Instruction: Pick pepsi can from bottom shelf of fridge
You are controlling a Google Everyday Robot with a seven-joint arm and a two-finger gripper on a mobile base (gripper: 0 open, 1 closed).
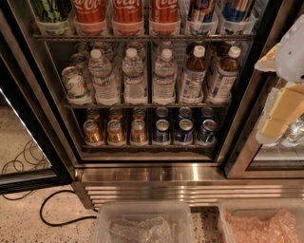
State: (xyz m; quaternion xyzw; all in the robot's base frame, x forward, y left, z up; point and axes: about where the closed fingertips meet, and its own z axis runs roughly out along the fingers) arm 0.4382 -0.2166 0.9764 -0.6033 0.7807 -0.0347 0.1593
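The fridge (190, 187) stands open ahead, with a ribbed steel base. Its bottom shelf (147, 148) holds gold-brown cans (115, 132) on the left and blue pepsi cans on the right. Three pepsi cans stand in the front row, the middle one (183, 131) between two others (162, 132) (206, 131), with more behind them. My gripper (273, 124), white with cream-yellow fingers, hangs at the right edge of the view. It is in front of the fridge's right door frame, above and to the right of the pepsi cans, and touches none of them.
Water bottles (134, 78) and other drinks fill the middle rack, and red Coca-Cola containers (127, 14) and other drinks the rack above. The open door (28, 118) stands at the left. A black cable (52, 209) lies on the floor. Two clear bins (142, 223) (261, 223) with bubble wrap sit below.
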